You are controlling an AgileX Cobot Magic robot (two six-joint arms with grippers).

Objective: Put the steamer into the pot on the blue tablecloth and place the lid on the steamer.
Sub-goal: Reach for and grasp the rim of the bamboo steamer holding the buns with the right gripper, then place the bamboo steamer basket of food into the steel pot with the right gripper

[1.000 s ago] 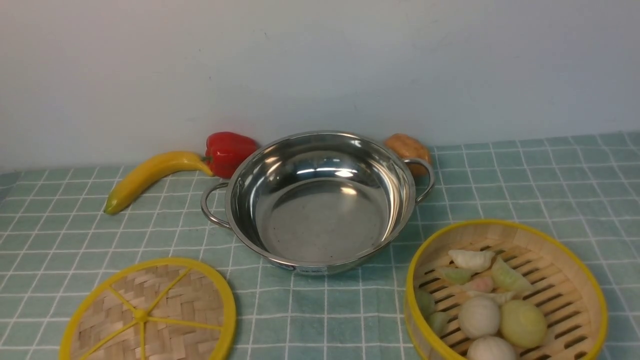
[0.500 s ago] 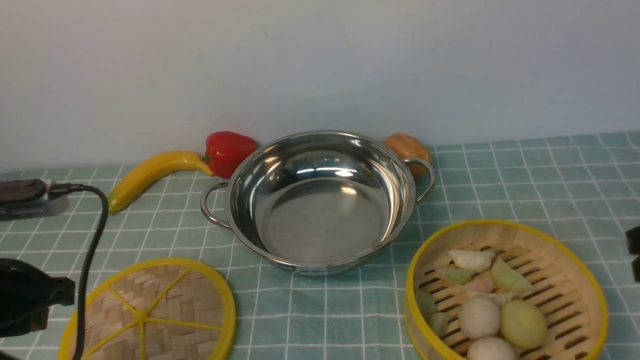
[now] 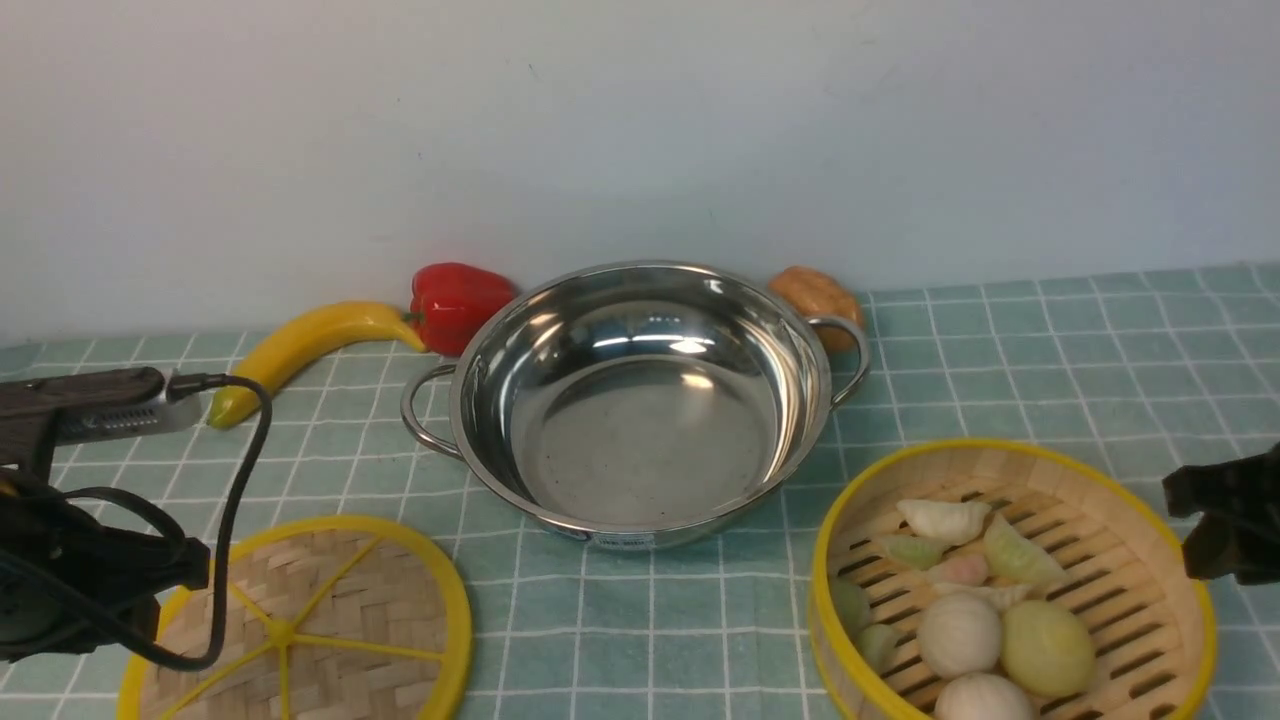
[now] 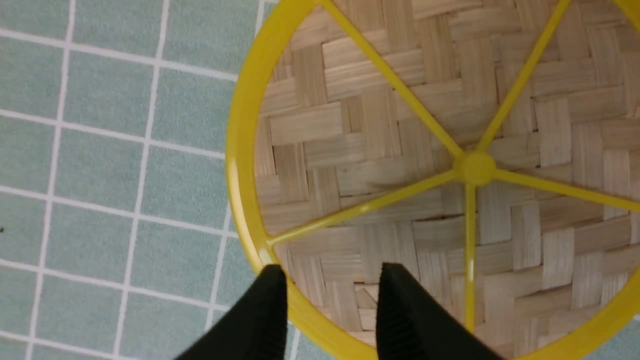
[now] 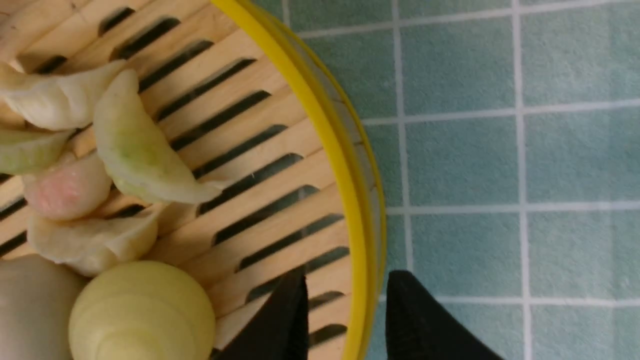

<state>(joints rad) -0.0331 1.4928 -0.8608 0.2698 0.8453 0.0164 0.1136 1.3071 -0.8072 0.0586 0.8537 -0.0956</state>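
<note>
Right gripper (image 5: 345, 287) parted astride steamer (image 5: 260, 150) rim, left gripper (image 4: 332, 272) parted high above lid (image 4: 350, 150) rim, near pot (image 3: 640, 430): 1-sided lift risks spilling dumplings (image 5: 145, 150).

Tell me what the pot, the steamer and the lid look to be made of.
The pot: polished stainless steel, mirror reflections. The steamer: probably bamboo slats, glossy yellow rim, perhaps plastic. The lid: woven bamboo-like strips, yellow spokes.

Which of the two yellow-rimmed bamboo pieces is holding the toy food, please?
The steamer on the right: a deep slatted basket with buns and dumplings inside. The lid on the left is a flat, bare woven disc.
</note>
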